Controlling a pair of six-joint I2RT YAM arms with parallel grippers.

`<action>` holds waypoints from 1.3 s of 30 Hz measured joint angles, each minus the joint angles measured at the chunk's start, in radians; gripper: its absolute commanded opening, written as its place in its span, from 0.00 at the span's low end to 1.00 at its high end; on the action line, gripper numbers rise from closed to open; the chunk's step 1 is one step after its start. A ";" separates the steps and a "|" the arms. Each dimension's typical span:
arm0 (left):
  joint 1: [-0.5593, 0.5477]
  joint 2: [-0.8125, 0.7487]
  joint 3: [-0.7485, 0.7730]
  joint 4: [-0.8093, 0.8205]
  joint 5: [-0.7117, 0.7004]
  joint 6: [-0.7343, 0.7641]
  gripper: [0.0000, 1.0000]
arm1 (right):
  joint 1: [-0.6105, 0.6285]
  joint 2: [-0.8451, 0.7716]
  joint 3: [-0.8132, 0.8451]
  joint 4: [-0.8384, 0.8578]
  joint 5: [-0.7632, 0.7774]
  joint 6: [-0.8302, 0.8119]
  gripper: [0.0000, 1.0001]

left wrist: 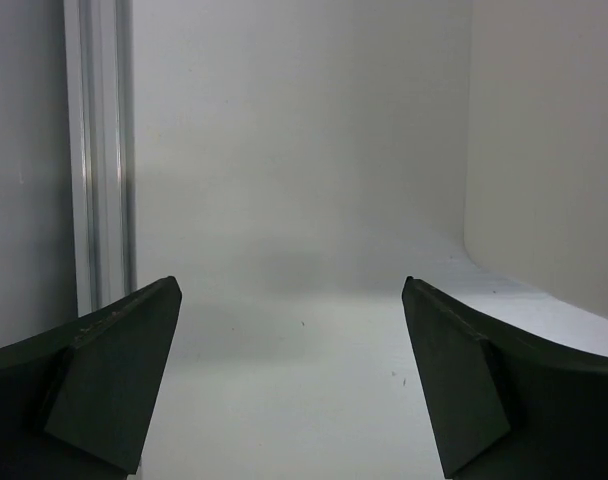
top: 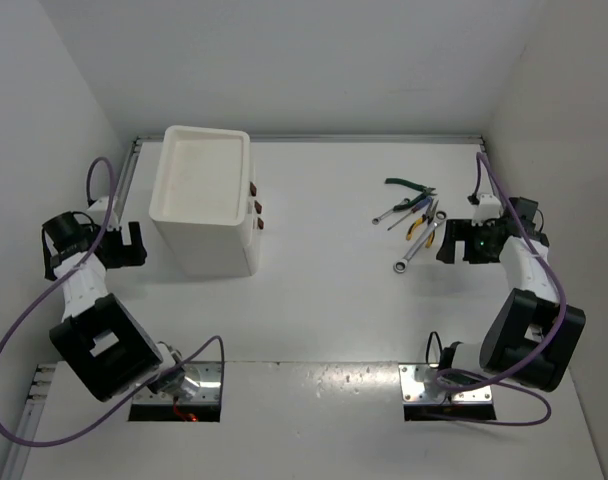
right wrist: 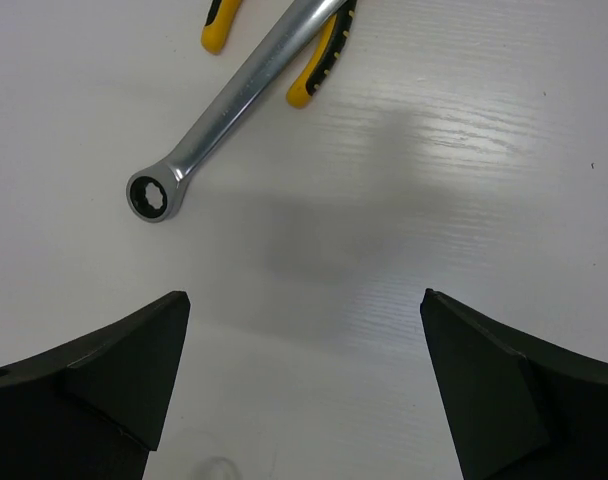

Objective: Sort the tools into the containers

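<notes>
The white drawer unit stands at the back left, its tray top empty and its reddish-brown handles facing right. The tools lie in a cluster at the back right: green-handled pliers, a small wrench, a thin screwdriver, yellow-handled pliers and a larger silver wrench. My right gripper is open and empty just right of that wrench. In the right wrist view the gripper sits short of the wrench and the yellow handles. My left gripper is open and empty beside the unit's left wall.
An aluminium rail runs along the table's left edge beside the left gripper. White walls enclose the table at the back and both sides. Two mounting plates sit at the near edge.
</notes>
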 measured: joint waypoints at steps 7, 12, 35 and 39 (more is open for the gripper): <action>0.038 0.010 0.201 -0.165 0.075 0.006 0.99 | 0.001 -0.001 0.029 -0.033 -0.022 0.007 0.98; 0.039 0.024 0.510 -0.265 0.170 -0.004 0.99 | 0.001 -0.010 0.075 -0.053 -0.069 0.053 0.95; -0.218 0.005 0.649 -0.454 0.226 -0.072 0.99 | 0.275 0.116 0.153 0.045 0.010 0.447 0.65; -0.272 0.004 0.649 -0.413 0.159 -0.127 0.99 | 0.310 0.116 0.134 0.077 0.110 0.515 0.56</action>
